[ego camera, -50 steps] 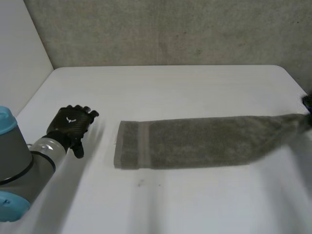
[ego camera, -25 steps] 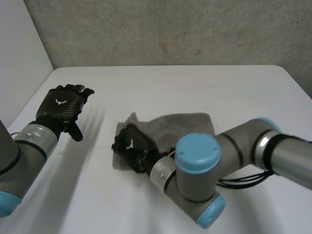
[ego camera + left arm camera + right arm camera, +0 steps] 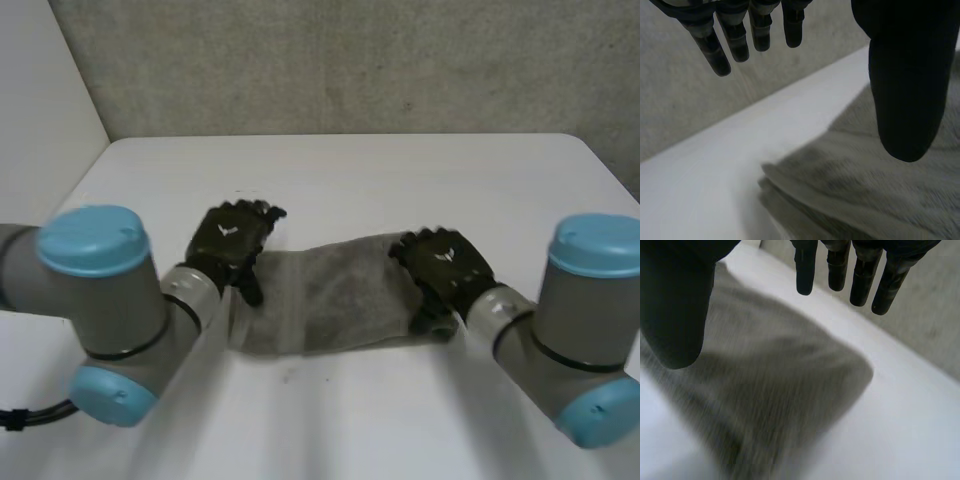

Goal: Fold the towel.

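Note:
A grey-brown towel [image 3: 335, 295] lies folded in a short strip on the white table [image 3: 400, 180]. My left hand [image 3: 228, 243] hovers over its left end with straight fingers [image 3: 720, 50] and thumb spread, holding nothing. My right hand [image 3: 445, 268] is over the towel's right end, fingers [image 3: 860, 282] straight and apart from the thumb, nothing in its grasp. In the left wrist view the towel's layered edge [image 3: 805, 185] lies under the palm. Beneath the right palm, the right wrist view has the towel's rounded folded corner [image 3: 840, 370].
A grey wall [image 3: 350, 60] runs behind the table's far edge, and a white panel [image 3: 40, 120] stands at the left. Both arms reach in over the near part of the table, one on each side of the towel.
The towel went from a long stretched strip to a short folded one. My right hand carried its end leftward, let go and moved to the right end. My left hand moved onto the left end.

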Motion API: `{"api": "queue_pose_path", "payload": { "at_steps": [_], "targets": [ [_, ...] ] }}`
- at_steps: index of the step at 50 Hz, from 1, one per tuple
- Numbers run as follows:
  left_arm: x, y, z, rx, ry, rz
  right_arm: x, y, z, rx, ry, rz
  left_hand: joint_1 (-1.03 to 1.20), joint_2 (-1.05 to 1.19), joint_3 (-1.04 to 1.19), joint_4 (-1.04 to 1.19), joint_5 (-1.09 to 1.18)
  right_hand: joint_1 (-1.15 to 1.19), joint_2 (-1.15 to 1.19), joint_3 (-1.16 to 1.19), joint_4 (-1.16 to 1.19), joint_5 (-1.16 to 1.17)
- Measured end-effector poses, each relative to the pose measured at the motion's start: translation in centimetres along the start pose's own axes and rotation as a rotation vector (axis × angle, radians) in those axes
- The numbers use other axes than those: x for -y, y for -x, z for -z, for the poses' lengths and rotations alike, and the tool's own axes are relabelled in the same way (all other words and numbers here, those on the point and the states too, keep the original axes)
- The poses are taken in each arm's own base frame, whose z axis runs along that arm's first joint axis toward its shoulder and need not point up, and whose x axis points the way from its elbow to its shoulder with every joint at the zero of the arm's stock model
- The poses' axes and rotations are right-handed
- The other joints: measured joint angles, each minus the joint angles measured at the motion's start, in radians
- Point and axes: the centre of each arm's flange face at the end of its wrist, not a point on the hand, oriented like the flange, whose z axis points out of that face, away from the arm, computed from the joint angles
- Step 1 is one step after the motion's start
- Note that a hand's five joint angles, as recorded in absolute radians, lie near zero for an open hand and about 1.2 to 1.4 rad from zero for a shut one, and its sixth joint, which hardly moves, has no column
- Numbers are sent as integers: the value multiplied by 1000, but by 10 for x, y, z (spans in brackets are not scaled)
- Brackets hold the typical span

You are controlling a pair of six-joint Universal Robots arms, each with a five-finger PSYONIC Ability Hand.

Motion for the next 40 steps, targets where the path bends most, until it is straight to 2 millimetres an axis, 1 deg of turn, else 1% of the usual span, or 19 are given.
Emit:
{"api": "queue_pose_path", "payload": {
  "at_steps": [2,3,5,7,8,9,11,12,13,19,23,28,29,30,33,35,36,39,40],
  "targets": [
    [-13,-3,-3,20,40,-7,-12,-3,4,8,34,-13,0,0,0,0,0,5,3,5,4,2],
    [-13,-3,-3,20,40,-7,-12,-3,4,8,34,-13,0,0,0,0,0,5,3,5,4,2],
    [-28,-4,-5,50,87,-34,-27,-7,7,18,60,-24,0,0,0,0,0,263,257,280,263,248],
    [-34,-4,-5,61,105,-51,-31,-9,7,19,62,-24,-1,0,0,0,0,317,308,331,313,292],
    [-37,-5,-4,66,116,-66,-33,-10,7,17,58,-21,-1,0,0,0,0,498,521,537,510,479],
    [-37,-5,-4,66,116,-66,-33,-10,7,17,58,-21,-1,0,0,0,0,498,521,537,510,479],
    [-41,-7,-2,68,129,-90,-36,-14,6,5,43,-4,-3,0,0,0,0,667,728,734,719,677],
    [-41,-7,-2,68,129,-90,-36,-14,6,5,43,-4,-3,0,0,0,0,667,728,734,719,677],
    [-41,-9,0,64,131,-101,-37,-16,5,-6,35,7,-3,0,0,0,0,772,879,893,881,822],
    [-37,-18,9,38,124,-114,-39,-22,5,-36,29,25,-3,-2,-2,-2,0,776,933,968,956,857],
    [-32,-26,18,17,111,-118,-32,-29,12,-76,23,54,-3,-2,-2,-2,0,776,933,971,959,859],
    [-22,-31,30,4,84,-119,-21,-36,20,-122,33,175,-3,-2,-2,-2,0,776,933,971,960,872],
    [-19,-31,32,3,78,-119,-20,-37,21,-127,37,205,-3,-2,-2,-2,0,776,933,971,960,873],
    [-12,-30,37,6,60,-119,-11,-41,22,-147,37,315,-3,-2,-2,-2,0,776,933,971,963,877],
    [-3,-25,42,21,38,-116,0,-41,19,-160,21,429,-3,-2,-2,-2,0,776,933,971,963,877],
    [2,-20,44,37,26,-113,10,-36,16,-157,-5,492,-3,-2,-2,-2,0,776,933,971,963,877],
    [6,-14,45,53,16,-110,20,-27,13,-142,-40,542,-3,-2,-2,-2,0,776,933,971,963,877],
    [13,-2,47,88,2,-104,37,-4,8,-100,-111,607,-3,-2,-2,-2,0,776,933,971,963,884],
    [15,4,48,105,-1,-101,43,10,6,-72,-145,629,-3,-2,-2,-2,0,776,933,971,963,884]
  ]
}}
